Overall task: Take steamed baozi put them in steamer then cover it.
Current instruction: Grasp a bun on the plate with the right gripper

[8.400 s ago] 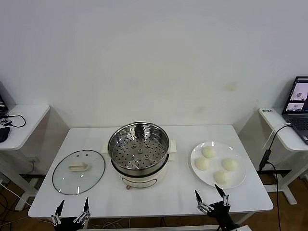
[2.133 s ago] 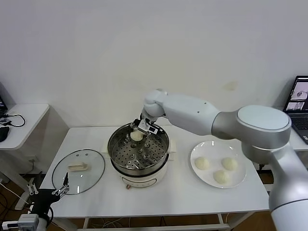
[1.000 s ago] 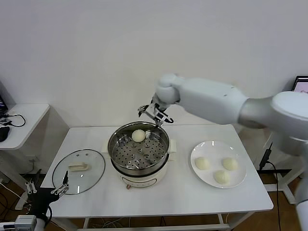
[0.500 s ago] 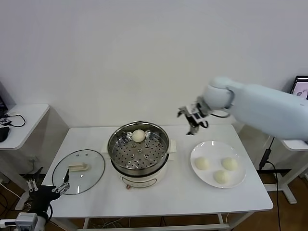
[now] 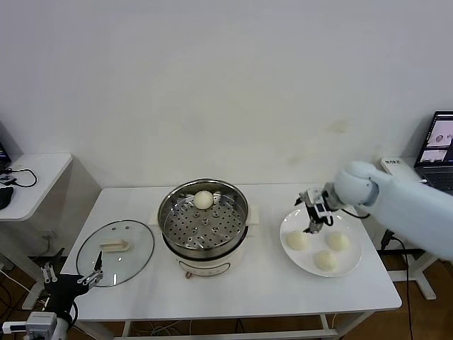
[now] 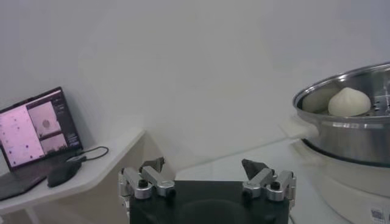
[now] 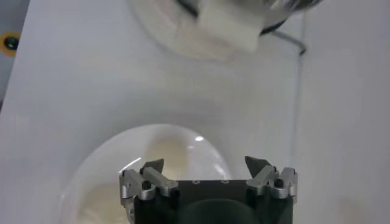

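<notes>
One steamed baozi [image 5: 204, 200] lies at the back of the steel steamer [image 5: 185, 230] in the middle of the table. Three more baozi [image 5: 297, 240] [image 5: 337, 241] [image 5: 325, 261] rest on a white plate [image 5: 356, 249] to the right. My right gripper [image 5: 313, 210] hangs open and empty well above the plate's far left part; in its wrist view the right gripper [image 7: 205, 165] looks down on the plate [image 7: 109, 164] and a baozi [image 7: 166, 152]. The glass cover [image 5: 115, 243] lies flat at the table's left. My left gripper [image 5: 71, 278] is parked open above the table's front left corner.
A side desk with cables [image 5: 21, 177] stands on the left. A laptop [image 5: 439, 152] sits on a desk at the right. The left wrist view shows the steamer's rim [image 6: 353, 115] with the baozi [image 6: 348, 102] and a laptop [image 6: 36, 128].
My right gripper has swung from behind the steamer to the right and come down over the plate, empty. The baozi stays in the steamer. The left arm has risen a little.
</notes>
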`<action>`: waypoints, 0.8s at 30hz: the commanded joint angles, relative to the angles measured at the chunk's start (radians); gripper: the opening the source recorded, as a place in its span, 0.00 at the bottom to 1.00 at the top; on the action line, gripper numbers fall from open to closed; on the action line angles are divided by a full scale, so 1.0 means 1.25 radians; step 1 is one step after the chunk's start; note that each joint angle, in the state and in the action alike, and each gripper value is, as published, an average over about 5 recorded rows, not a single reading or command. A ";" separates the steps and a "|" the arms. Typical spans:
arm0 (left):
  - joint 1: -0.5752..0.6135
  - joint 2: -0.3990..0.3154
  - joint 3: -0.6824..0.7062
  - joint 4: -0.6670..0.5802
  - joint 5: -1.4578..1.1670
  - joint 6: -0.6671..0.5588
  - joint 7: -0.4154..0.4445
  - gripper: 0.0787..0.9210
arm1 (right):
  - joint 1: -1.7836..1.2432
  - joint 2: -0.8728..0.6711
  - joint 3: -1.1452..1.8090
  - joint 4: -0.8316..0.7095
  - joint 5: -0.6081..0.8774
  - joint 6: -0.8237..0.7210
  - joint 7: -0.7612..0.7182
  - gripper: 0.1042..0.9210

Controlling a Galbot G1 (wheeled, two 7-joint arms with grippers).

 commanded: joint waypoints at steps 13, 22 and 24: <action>0.010 0.006 -0.010 0.010 -0.001 -0.001 0.001 0.88 | -0.196 0.170 0.123 -0.248 -0.118 0.012 -0.006 0.88; 0.007 0.003 -0.010 0.014 0.000 -0.001 0.002 0.88 | -0.193 0.206 0.135 -0.309 -0.134 0.014 -0.012 0.88; 0.007 0.003 -0.010 0.015 0.000 -0.001 0.002 0.88 | -0.194 0.210 0.137 -0.317 -0.139 0.014 -0.015 0.88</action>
